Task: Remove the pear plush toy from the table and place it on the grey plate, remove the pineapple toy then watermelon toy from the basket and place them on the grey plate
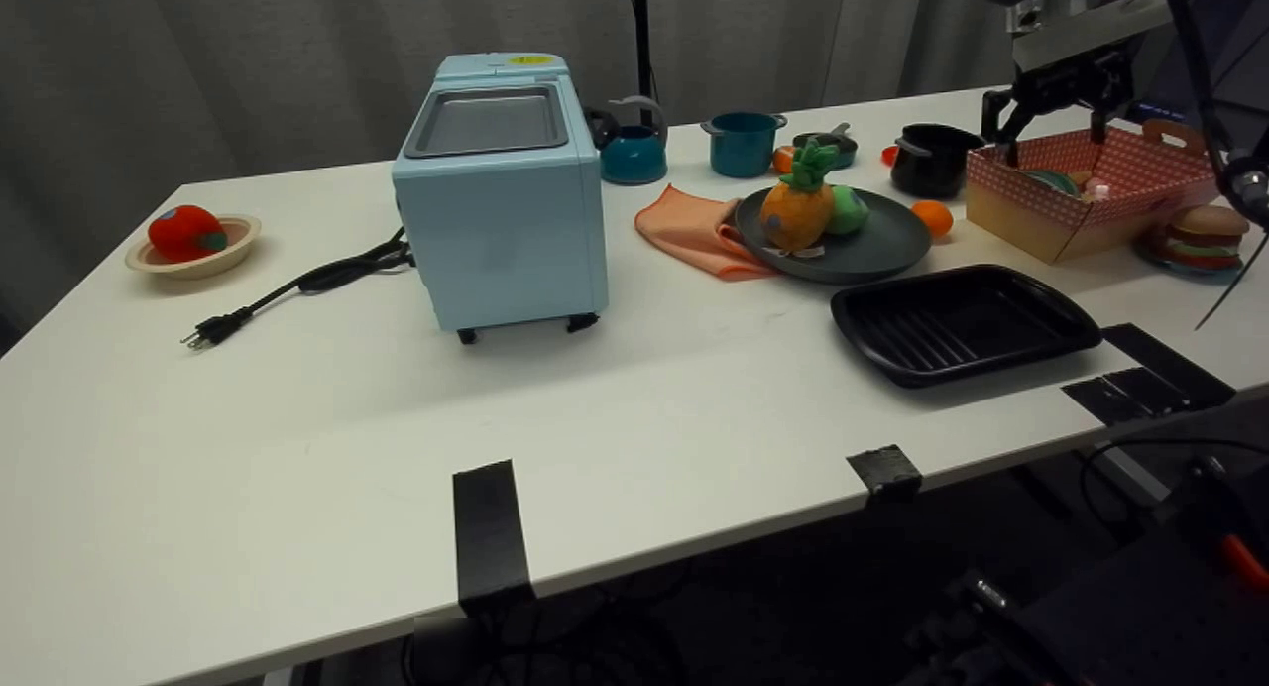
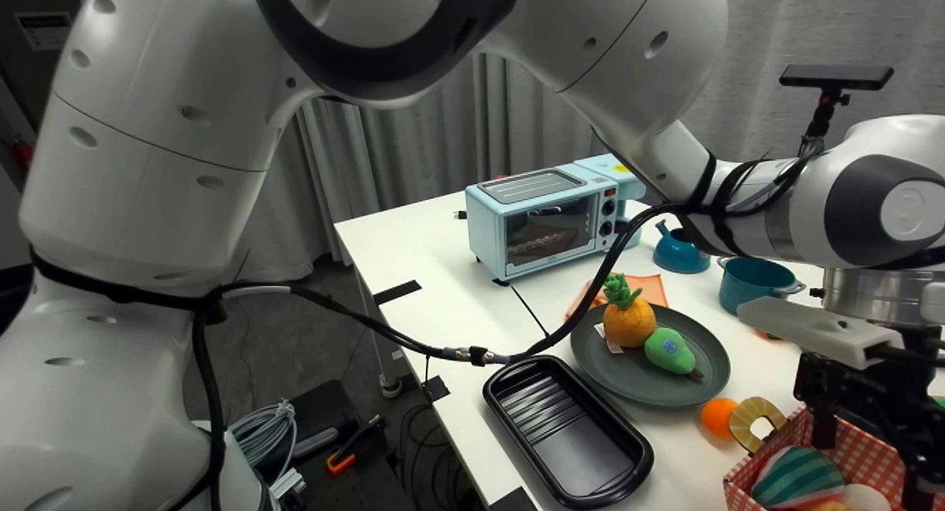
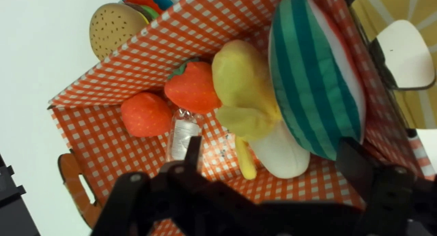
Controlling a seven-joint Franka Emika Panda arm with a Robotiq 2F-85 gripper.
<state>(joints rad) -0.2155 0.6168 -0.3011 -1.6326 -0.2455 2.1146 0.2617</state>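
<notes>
The green pear toy (image 2: 670,351) and orange pineapple toy (image 2: 629,324) rest together on the grey plate (image 2: 635,391); the pear (image 1: 849,210), pineapple (image 1: 796,215) and plate (image 1: 877,260) also show in an exterior view. The striped watermelon toy (image 3: 307,75) lies in the red checkered basket (image 3: 191,28) against one side wall; it is partly visible in an exterior view (image 2: 797,475). My gripper (image 3: 270,142) is open and empty above the basket (image 1: 1011,215). In the wrist view its right finger overlaps the watermelon's lower end; contact cannot be told. The gripper shows in both exterior views (image 1: 1053,143) (image 2: 871,459).
The basket also holds two strawberries (image 3: 193,87), a yellow and white plush (image 3: 252,92) and a clear bottle (image 3: 184,133). Beside it are a burger toy (image 1: 1205,238), an orange (image 1: 932,218) and a black pot (image 1: 932,161). A black baking tray (image 1: 967,319) lies before the plate.
</notes>
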